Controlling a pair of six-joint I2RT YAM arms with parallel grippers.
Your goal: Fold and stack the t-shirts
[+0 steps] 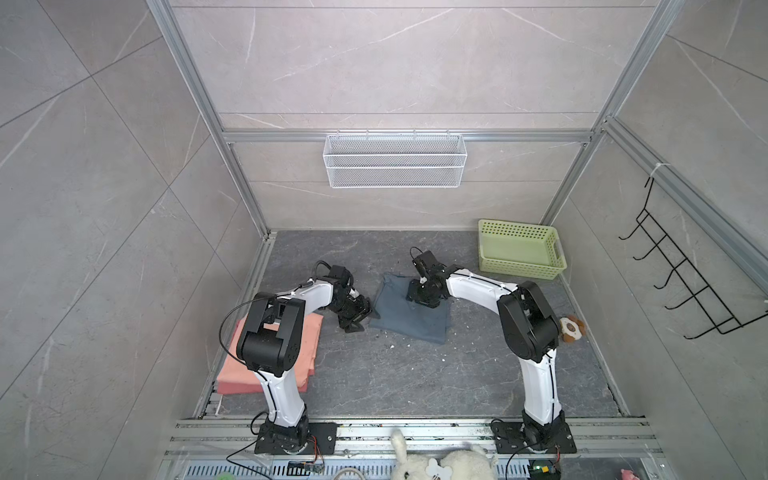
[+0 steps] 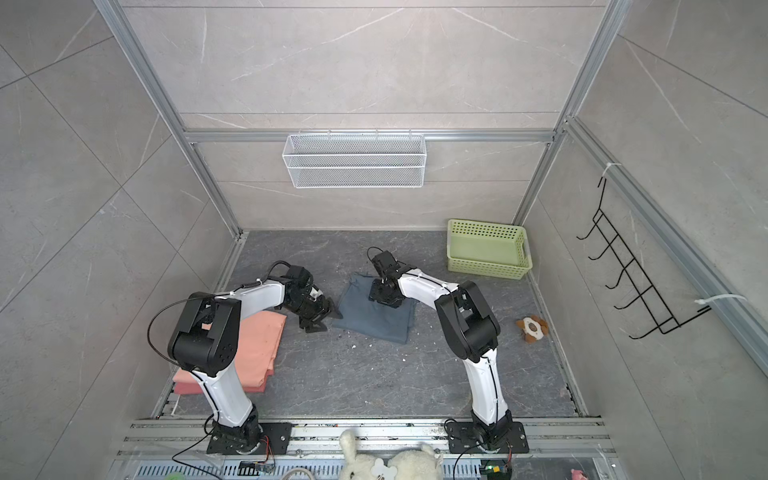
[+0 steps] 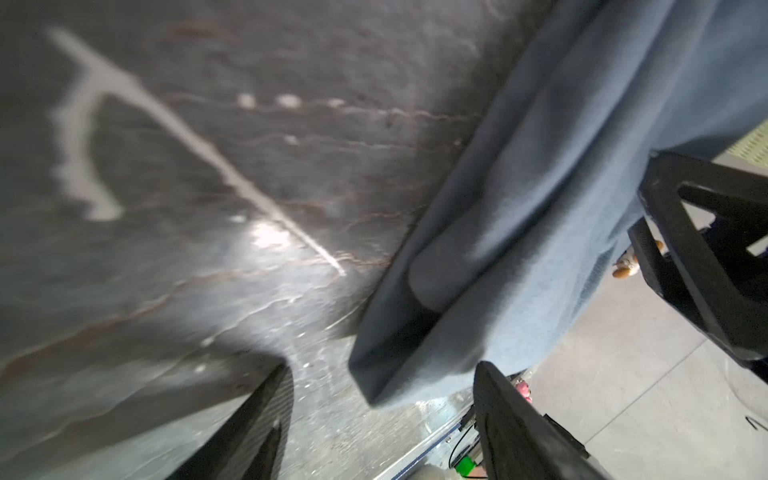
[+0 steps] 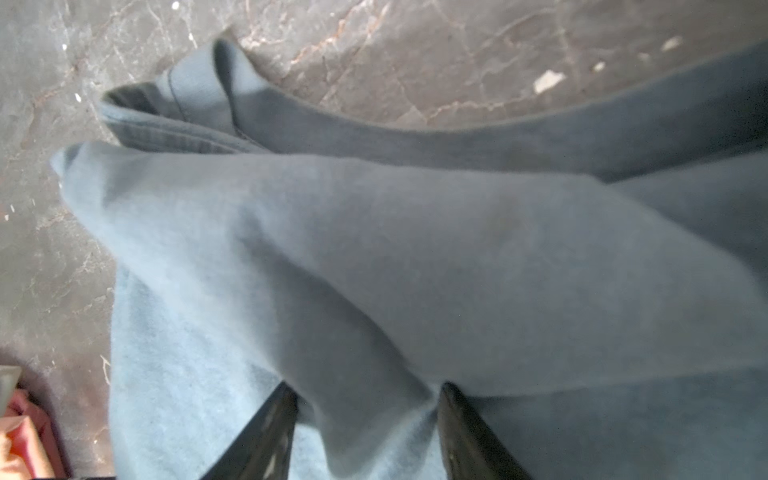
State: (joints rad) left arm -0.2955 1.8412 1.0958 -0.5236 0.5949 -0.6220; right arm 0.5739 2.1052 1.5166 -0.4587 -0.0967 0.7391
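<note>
1. Already, a flat stack of folded salmon-pink cotton t-shirts is seen well behind the fingers of the left gripper, towards that arm's base; this part is judged done.
2. The left fingers are spread wide and nothing is held; a folded corner of the slate blue-grey cotton t-shirt lies just ahead of their tips, untouched.
3. This shirt is laid on the dark stone-patterned tabletop as a rough rectangle, several layers thick, with uneven edges; its folding is judged nearly finished.
4. The right gripper is set down on the shirt's far part. A raised ridge of cloth runs between its fingers, but whether it is pinched cannot be told.
5. What is judged left: the shirt tidied, then carried onto the pink stack.
6. Beyond the right fingers, a pale green perforated plastic basket stands well apart.
</note>
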